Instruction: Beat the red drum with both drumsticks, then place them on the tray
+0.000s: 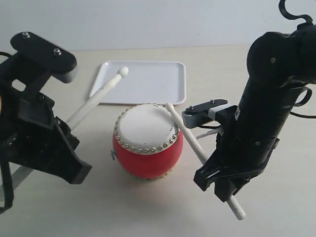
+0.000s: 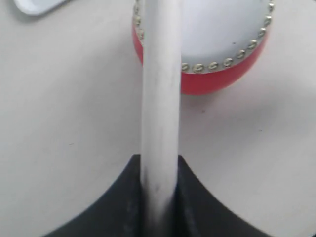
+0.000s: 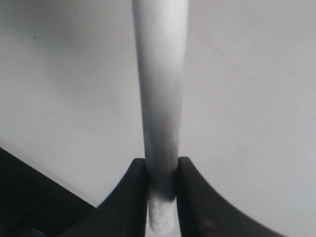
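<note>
The red drum (image 1: 147,142) with its cream head stands mid-table; its edge also shows in the left wrist view as the red drum (image 2: 217,54). My left gripper (image 1: 66,129) is shut on one drumstick (image 1: 98,98), raised with its rounded tip over the white tray (image 1: 148,81); the left gripper (image 2: 159,170) clamps that drumstick (image 2: 160,98). My right gripper (image 1: 217,173) is shut on the other drumstick (image 1: 190,139), whose tip rests at the drum head's right rim. The right gripper (image 3: 162,170) grips this drumstick (image 3: 160,89) near its butt end.
The tray lies behind the drum near the table's far edge. A tray corner (image 2: 37,6) shows in the left wrist view. Both black arms flank the drum closely, with bare table in front of it.
</note>
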Robot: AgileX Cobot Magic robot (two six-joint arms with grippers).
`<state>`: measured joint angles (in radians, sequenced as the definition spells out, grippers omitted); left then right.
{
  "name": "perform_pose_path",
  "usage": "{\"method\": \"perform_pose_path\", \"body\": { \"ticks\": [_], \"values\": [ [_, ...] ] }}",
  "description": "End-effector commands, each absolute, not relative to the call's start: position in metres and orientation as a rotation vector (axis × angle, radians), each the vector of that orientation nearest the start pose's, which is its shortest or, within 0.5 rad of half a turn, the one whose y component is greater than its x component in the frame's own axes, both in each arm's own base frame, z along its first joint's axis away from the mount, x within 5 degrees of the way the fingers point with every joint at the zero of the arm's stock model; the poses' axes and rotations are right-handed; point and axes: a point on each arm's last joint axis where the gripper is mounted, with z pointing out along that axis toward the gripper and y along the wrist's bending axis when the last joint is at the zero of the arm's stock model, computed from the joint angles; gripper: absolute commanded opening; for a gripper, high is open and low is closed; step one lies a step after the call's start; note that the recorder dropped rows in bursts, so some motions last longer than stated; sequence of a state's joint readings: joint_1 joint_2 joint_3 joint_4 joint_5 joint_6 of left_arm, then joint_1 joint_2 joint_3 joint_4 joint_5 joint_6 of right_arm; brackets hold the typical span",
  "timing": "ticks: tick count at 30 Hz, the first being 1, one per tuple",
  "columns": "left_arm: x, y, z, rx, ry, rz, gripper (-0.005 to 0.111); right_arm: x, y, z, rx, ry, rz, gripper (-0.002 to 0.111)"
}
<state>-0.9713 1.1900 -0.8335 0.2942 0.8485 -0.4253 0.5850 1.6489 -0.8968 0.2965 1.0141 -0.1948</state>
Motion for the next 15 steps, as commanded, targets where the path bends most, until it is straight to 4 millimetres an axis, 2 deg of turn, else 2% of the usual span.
{"method": "perform_pose_path", "body": {
  "ticks": [1,6,9,12,15],
  "values": [
    [0.134,-0.172,0.250,0.951,2.482,-0.167,0.000,0.204,0.168,0.215,-0.993,2.962,0.474,0.000],
    [0.139,-0.185,0.199,1.025,2.555,-0.124,0.000,0.191,0.165,0.272,-0.962,2.766,0.606,0.000],
    [0.145,-0.192,0.178,1.062,2.615,-0.057,0.000,0.182,0.162,0.292,-0.974,2.678,0.662,0.000],
    [0.151,-0.198,0.174,1.087,2.625,-0.011,0.000,0.176,0.159,0.295,-0.995,2.678,0.664,0.000],
    [0.154,-0.200,0.186,1.069,2.634,0.018,0.000,0.177,0.157,0.280,-1.005,2.719,0.624,0.000]
  ]
}}
